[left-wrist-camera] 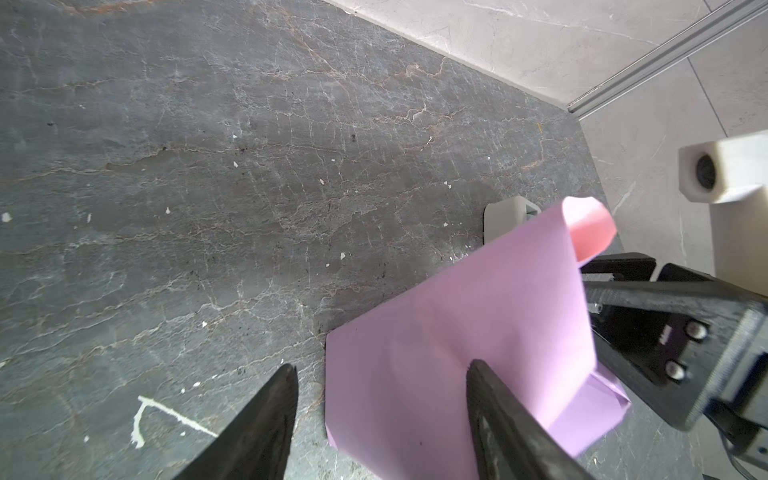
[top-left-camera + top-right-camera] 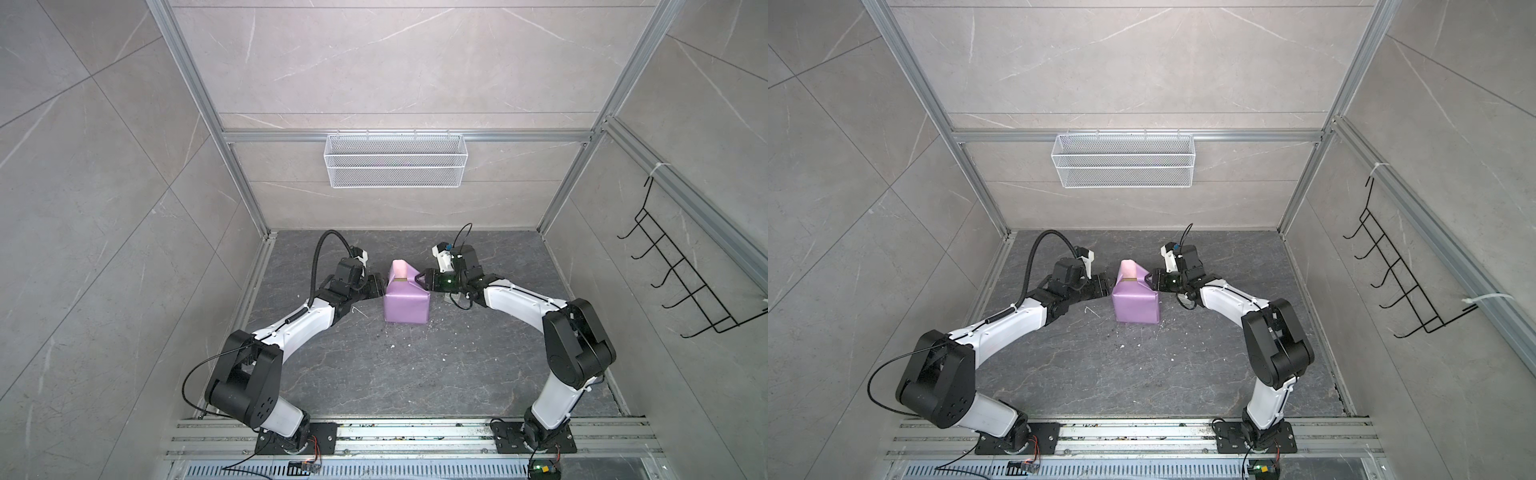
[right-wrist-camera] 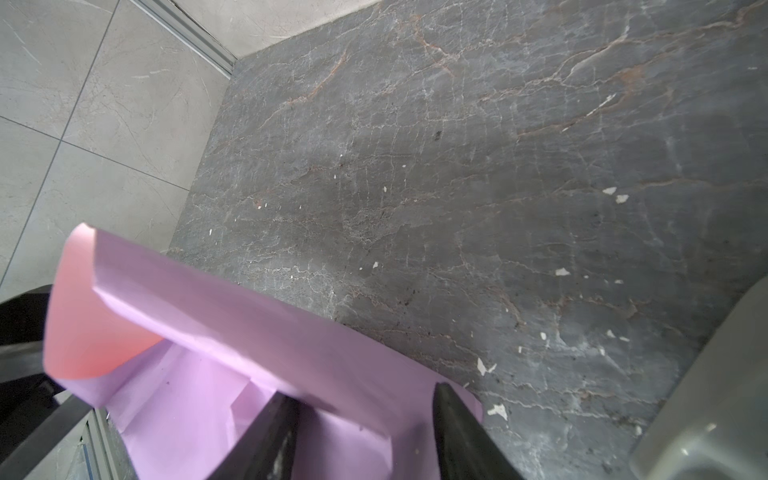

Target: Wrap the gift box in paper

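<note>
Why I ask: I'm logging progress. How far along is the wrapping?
Done: the paper covers the top and near end. In hand: left gripper and right gripper, both open, flank the far end. Remaining: pink flap stands up, gift box peeks out; fold, seal.

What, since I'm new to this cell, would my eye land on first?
The lilac paper, folded into a parcel on the dark stone table, far flap standing open and showing pink. The left gripper and right gripper flank that far end. A white mesh basket hangs on the back wall.
</note>
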`<act>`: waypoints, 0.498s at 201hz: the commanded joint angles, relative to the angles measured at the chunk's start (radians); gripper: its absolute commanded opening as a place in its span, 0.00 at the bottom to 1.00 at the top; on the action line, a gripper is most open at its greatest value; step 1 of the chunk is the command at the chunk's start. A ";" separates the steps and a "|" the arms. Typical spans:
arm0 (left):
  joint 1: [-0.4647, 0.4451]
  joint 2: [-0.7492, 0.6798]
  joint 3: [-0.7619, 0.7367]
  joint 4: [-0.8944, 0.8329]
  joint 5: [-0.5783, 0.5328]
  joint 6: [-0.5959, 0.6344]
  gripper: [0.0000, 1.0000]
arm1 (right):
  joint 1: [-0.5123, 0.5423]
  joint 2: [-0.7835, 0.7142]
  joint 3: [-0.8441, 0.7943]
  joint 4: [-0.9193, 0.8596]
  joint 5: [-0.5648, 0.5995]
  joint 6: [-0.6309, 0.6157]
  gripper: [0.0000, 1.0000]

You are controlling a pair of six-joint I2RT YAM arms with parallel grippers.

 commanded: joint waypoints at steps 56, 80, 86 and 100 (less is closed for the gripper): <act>-0.003 0.082 0.088 0.018 0.045 0.026 0.67 | 0.007 -0.001 -0.039 -0.071 0.024 -0.002 0.53; -0.003 0.106 0.099 0.021 0.054 0.032 0.67 | 0.007 -0.001 -0.035 -0.071 0.022 -0.001 0.53; -0.003 0.110 0.099 0.024 0.056 0.032 0.67 | 0.008 -0.001 -0.036 -0.071 0.022 -0.001 0.53; -0.003 0.115 0.095 0.033 0.059 0.032 0.67 | 0.007 0.000 -0.036 -0.071 0.022 -0.002 0.53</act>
